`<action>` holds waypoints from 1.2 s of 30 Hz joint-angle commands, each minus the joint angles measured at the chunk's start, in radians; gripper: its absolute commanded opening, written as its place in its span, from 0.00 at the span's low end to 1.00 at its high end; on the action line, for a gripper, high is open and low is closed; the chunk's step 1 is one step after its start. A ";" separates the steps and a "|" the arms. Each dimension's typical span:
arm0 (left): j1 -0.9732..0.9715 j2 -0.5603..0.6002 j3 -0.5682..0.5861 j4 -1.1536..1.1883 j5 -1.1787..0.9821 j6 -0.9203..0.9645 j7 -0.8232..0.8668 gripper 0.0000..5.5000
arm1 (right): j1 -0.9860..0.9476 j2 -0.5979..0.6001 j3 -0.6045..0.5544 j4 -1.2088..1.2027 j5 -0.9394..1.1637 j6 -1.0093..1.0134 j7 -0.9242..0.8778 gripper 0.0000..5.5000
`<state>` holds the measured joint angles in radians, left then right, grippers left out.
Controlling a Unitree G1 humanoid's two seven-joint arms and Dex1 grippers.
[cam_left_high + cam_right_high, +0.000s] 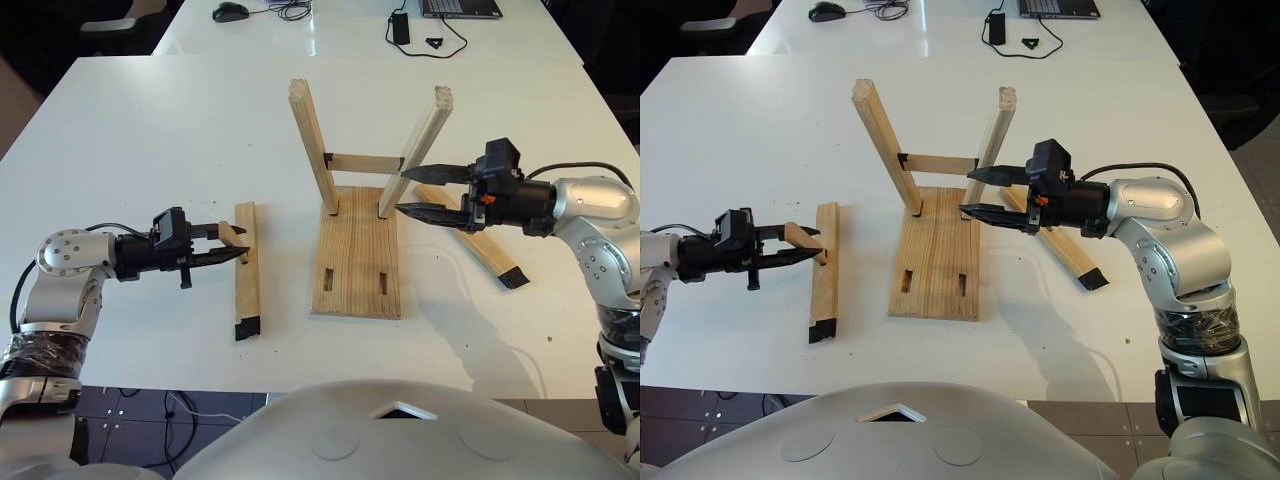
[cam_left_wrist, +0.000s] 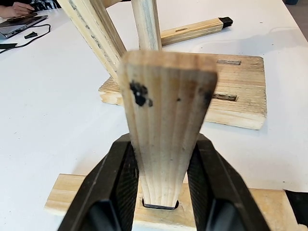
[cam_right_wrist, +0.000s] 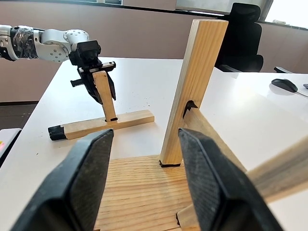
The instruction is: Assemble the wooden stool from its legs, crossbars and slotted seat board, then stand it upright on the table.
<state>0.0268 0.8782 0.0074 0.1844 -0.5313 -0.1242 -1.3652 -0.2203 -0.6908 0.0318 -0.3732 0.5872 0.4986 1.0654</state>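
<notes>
Clamped in my left pincer (image 1: pixel 232 245), at about 9 o'clock and close to me, was a short crossbar (image 2: pixel 166 120), its fingers shut on both faces. The crossbar stood with its foot in the notch of a flat leg (image 1: pixel 246 270) that lay loose on the table (image 1: pixel 120 150). I judged this the weak spot: nothing pinned that leg down, so any sideways push from my wrist could have slid or levered it instead of seating the joint. If I had let go too soon, the crossbar could have toppled. I could not tell whether it sat fully home.

At 12 o'clock the slotted seat board (image 1: pixel 355 265) lay flat, pale and grainy, with two empty slots (image 1: pixel 328 279) at its near end.

Farther off, at about 1 o'clock, my right pincer (image 1: pixel 402 190) was spread wide and held nothing. Its tips were at the right upright leg (image 1: pixel 415 150), but whether they touched it I could not tell.

That leg and the left upright leg (image 1: pixel 313 145) rose from the board's far end, leaning apart toward their tops, with a fitted crossbar (image 1: pixel 365 162) joining them. A careless squeeze or nudge there could have tipped the pair out of the board.

A spare leg (image 1: pixel 485 250) with a black tip lay at 2 o'clock, just beside the board.
</notes>
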 commanded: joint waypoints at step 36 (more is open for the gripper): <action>0.112 -0.059 -0.100 0.085 0.171 0.086 0.150 0.47 | -0.021 -0.016 0.013 -0.004 -0.040 -0.028 0.002 0.44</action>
<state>0.1061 0.8290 -0.0671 0.2277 -0.4348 -0.0671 -1.2344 -0.2293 -0.6999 0.0423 -0.3758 0.5496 0.4766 1.0645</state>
